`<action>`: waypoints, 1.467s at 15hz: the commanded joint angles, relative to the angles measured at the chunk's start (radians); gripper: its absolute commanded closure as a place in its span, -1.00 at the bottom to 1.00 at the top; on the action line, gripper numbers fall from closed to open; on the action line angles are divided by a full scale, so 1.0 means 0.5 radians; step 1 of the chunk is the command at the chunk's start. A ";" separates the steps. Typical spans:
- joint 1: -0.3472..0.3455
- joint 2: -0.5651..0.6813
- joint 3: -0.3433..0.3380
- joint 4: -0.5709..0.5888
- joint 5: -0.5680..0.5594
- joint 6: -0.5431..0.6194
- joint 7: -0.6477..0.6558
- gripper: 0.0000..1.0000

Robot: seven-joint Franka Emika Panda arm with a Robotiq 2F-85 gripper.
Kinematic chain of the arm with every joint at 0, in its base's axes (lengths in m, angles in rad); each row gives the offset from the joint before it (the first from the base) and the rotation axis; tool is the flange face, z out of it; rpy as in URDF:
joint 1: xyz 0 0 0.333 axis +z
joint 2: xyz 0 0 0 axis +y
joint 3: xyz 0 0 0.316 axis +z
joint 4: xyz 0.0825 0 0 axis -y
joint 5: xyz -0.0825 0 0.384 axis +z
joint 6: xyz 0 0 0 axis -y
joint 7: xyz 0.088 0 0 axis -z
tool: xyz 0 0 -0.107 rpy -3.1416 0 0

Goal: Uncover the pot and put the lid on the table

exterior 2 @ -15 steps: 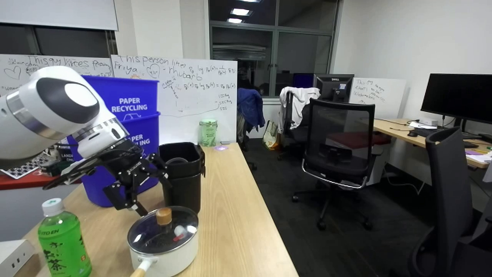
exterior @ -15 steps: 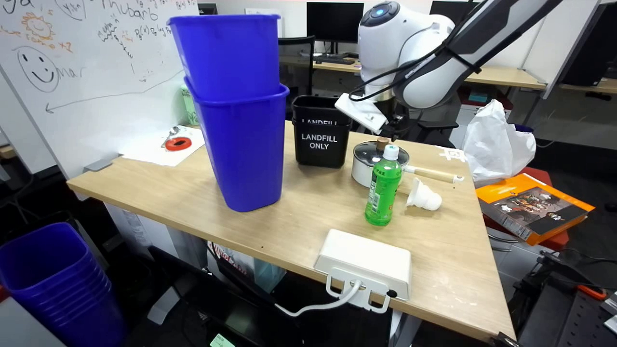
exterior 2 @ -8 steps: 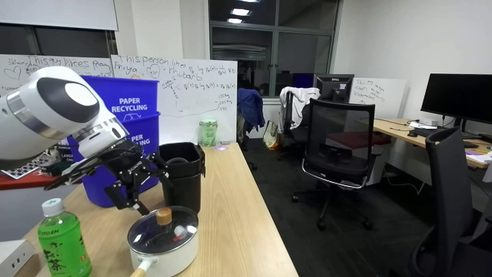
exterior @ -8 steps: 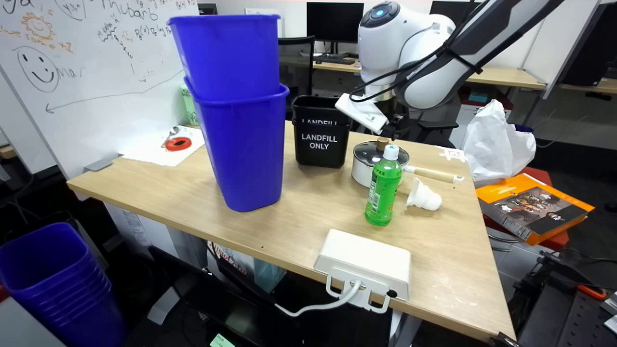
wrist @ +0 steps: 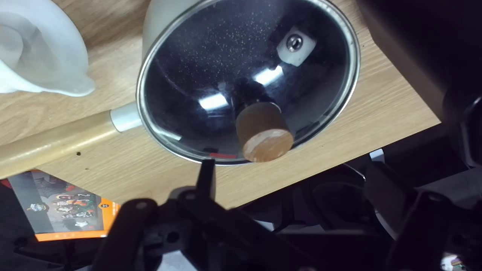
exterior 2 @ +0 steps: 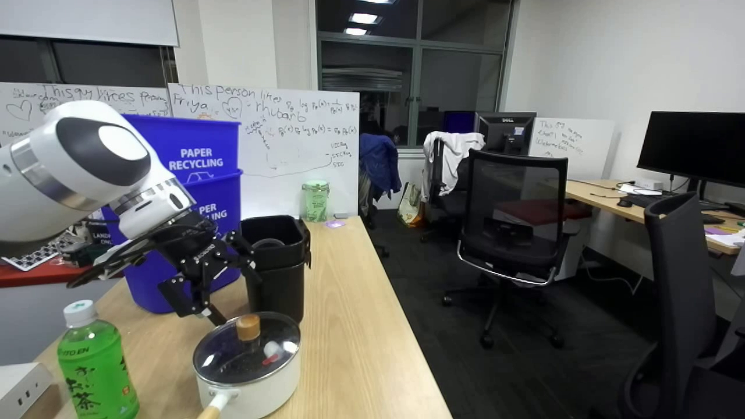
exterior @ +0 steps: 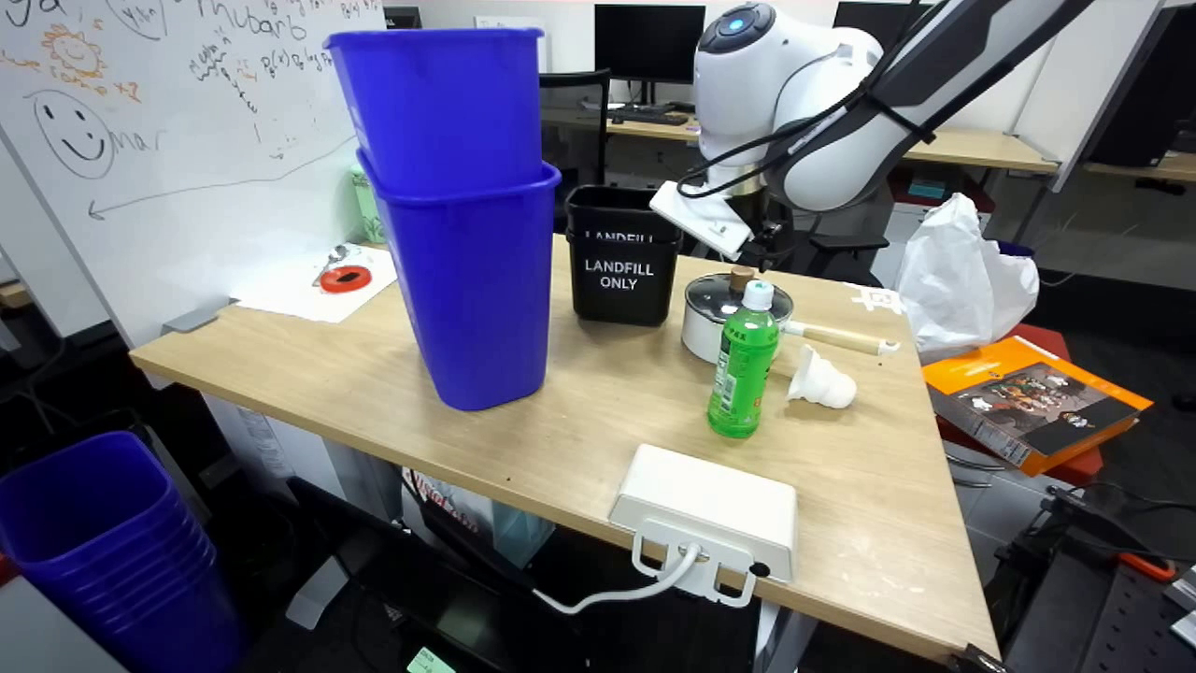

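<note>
In the wrist view, the hand (wrist: pixel 290 165) is standing with its 2 fingers (wrist: pixel 205 180) spread wide, nothing between them. The lid (wrist: pixel 229 60) is sitting on the pot (wrist: pixel 156 24), its wooden knob (wrist: pixel 265 131) standing apart from both fingers and lying nearer 1 than the other. Closing from this offset would, in judgement, be risking a shove against the knob, sliding the pot instead of gripping the lid.

In an exterior view, the black bin (exterior 2: pixel 276 285) is standing just beside the pot; any sideways swing could be knocking it, since the hand is leaning so near. 1 finger is hanging just beside the lid's rim; contact is not being established by sight. This view is giving the hand's tilt, which the wrist view is not.

In an exterior view, the green bottle (exterior: pixel 743 379) is standing before the pot, masking part of it; a lid carried low across the tabletop (exterior: pixel 607 393) could be toppling it. The wrist view is cropping the handle (exterior: pixel 836 336) and white cup (exterior: pixel 822 381) seen complete here, and is missing the bottle.
</note>
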 commanded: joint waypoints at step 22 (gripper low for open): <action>-0.016 0.495 -0.061 0.594 0.559 -0.515 0.526 -1.00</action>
